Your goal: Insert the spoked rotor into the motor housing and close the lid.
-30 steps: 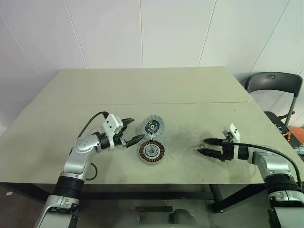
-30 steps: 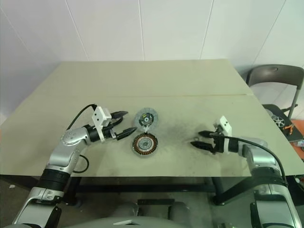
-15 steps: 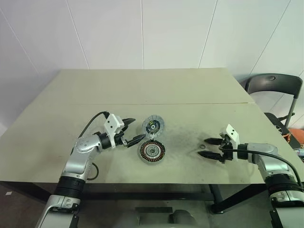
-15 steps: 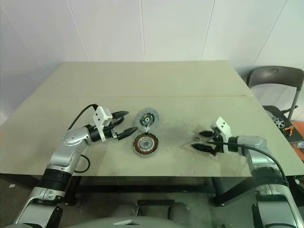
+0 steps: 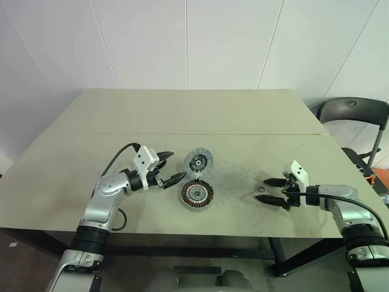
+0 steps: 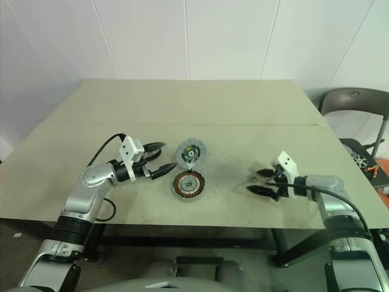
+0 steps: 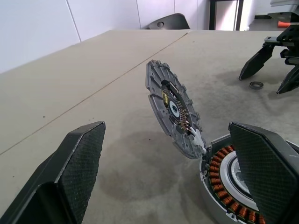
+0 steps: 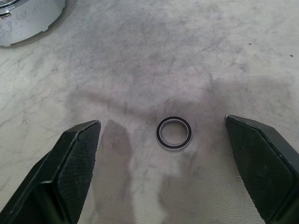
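The spoked rotor [image 5: 196, 194] sits nearest the front edge of the bench [image 5: 182, 109], at about the middle of its width. It rests inside the motor housing [image 7: 211, 211], whose grey wall rings the copper-brown spokes; the silvery hub faces up. The lid [image 5: 198, 162] stands tilted on its edge just behind the rotor, its lower rim meeting the housing's far rim, its dark centre with the small yellow-and-blue label turned toward the front. It is propped open and does not cover the housing.

The left tool [image 5: 169, 168] hovers to the left of this pair, pointing toward them from a little way above the bench. Its two black fingers [image 7: 77, 163] are spread wide and hold nothing. One fingertip lies near the left side of the housing, the other near the lid's left rim; whether either touches cannot be told.

The right tool [image 5: 268, 190] is well apart from the housing, on the right part of the bench, angled down toward the surface. Its fingers [image 8: 74, 156] are also spread wide and empty. A small dark ring [image 8: 174, 132] lies flat on the bench between the two fingertips, touching neither. The surface around it is smudged darker than the rest.

A black chair [image 5: 355, 118] stands beyond the bench's right corner, before the white panelled wall [image 5: 182, 42].
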Action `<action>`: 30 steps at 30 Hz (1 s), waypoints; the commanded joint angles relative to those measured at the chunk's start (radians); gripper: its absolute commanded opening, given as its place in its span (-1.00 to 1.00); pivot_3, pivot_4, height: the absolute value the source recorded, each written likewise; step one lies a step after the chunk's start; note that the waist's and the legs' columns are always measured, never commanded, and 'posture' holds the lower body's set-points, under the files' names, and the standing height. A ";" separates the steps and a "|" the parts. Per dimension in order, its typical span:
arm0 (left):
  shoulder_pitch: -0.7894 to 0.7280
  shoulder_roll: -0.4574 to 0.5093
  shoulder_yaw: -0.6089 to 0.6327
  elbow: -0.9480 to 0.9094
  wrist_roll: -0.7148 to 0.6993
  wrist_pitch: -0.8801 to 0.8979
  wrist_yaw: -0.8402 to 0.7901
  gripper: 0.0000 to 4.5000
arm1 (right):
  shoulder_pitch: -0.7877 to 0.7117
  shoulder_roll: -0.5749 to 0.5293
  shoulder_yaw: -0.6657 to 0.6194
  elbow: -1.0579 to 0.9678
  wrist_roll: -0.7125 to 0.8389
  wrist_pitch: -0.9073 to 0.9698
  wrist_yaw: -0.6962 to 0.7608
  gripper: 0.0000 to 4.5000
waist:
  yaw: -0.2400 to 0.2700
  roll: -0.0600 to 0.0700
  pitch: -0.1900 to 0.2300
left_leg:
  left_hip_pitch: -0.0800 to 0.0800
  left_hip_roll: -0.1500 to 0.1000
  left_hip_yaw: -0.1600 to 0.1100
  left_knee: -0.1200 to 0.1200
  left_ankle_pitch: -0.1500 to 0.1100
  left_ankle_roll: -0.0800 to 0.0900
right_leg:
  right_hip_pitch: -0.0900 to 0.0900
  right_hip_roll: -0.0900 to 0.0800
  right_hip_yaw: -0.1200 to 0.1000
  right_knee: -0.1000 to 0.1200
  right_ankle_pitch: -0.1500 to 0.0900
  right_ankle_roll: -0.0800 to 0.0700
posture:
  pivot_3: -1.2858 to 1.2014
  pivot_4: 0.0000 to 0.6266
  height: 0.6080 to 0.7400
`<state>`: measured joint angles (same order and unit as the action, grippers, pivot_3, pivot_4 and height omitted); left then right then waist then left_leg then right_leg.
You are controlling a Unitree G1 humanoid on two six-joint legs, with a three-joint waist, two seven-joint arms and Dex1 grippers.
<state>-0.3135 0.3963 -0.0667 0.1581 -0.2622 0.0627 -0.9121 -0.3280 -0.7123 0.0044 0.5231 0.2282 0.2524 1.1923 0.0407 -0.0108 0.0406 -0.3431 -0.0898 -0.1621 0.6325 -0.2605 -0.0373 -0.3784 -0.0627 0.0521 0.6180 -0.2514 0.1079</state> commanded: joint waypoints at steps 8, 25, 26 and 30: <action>-0.018 0.006 0.000 -0.018 -0.002 -0.002 -0.008 1.00 | 0.046 -0.013 0.009 0.021 -0.033 0.030 -0.038 0.99 | 0.000 0.000 0.000 | 0.003 0.000 -0.001 -0.001 -0.001 -0.001 | 0.004 0.000 -0.001 -0.004 0.000 0.000 | 0.03 -1.00 1.00; -0.005 0.005 0.000 -0.021 0.000 -0.010 -0.006 1.00 | 0.047 -0.014 0.012 0.011 -0.023 0.051 -0.029 0.57 | 0.002 0.001 0.001 | 0.003 0.000 -0.002 -0.002 -0.002 -0.002 | 0.004 -0.001 -0.001 -0.004 0.000 0.000 | 0.03 -1.00 1.00; -0.006 0.005 0.001 -0.019 0.000 -0.010 -0.006 1.00 | 0.046 -0.014 0.012 0.012 -0.023 0.052 -0.028 0.40 | 0.002 0.001 0.001 | 0.003 0.000 -0.002 -0.002 -0.002 -0.002 | 0.004 -0.001 -0.001 -0.004 -0.001 0.000 | 0.03 -1.00 1.00; -0.006 0.009 0.005 -0.014 0.000 -0.012 -0.006 1.00 | 0.038 -0.012 0.015 0.015 -0.028 0.052 -0.028 -0.20 | 0.001 0.001 0.001 | 0.002 0.000 -0.003 -0.006 -0.002 0.002 | 0.002 -0.001 -0.002 -0.005 -0.002 0.001 | 0.03 -1.00 1.00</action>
<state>-0.3100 0.3971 -0.0667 0.1582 -0.2612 0.0626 -0.9145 -0.3154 -0.7192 -0.0115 0.5097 0.2298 0.2776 1.1558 0.0419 -0.0101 0.0413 -0.3419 -0.0897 -0.1648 0.6261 -0.2624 -0.0352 -0.3775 -0.0640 0.0504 0.6132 -0.2534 0.1089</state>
